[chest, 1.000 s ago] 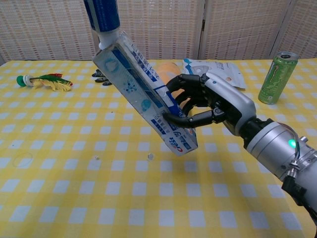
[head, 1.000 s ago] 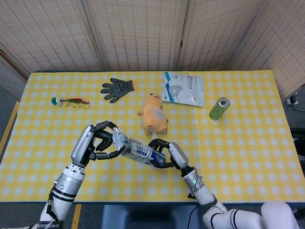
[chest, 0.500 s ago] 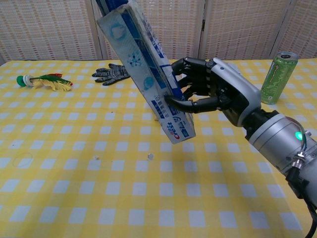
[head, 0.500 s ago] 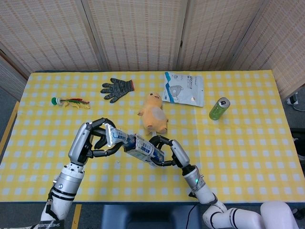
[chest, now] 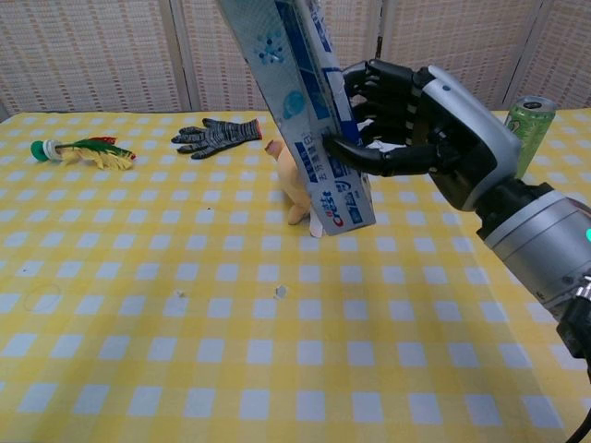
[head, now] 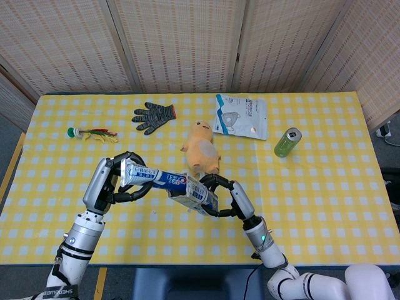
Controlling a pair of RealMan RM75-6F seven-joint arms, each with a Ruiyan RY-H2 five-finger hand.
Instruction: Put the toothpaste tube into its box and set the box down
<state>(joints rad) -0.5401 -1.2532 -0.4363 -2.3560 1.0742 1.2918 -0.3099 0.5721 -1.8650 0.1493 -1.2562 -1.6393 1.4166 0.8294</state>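
My left hand holds the flat end of the blue and white toothpaste tube above the table. The tube runs right, and its other end meets the mouth of the blue and white box. My right hand grips that box from the side. In the chest view the box is lifted high and tilted, its top out of frame, with my right hand's fingers wrapped round it. The left hand and the tube do not show there.
A yellow plush toy lies just behind the hands. A grey glove, a mask packet, a green can and a feathered toy sit further back. The yellow checked table lies below the box.
Both hands have risen with the tube and box. My left hand has moved left, so more of the tube shows between the hands. The box has tipped more upright in the chest view.
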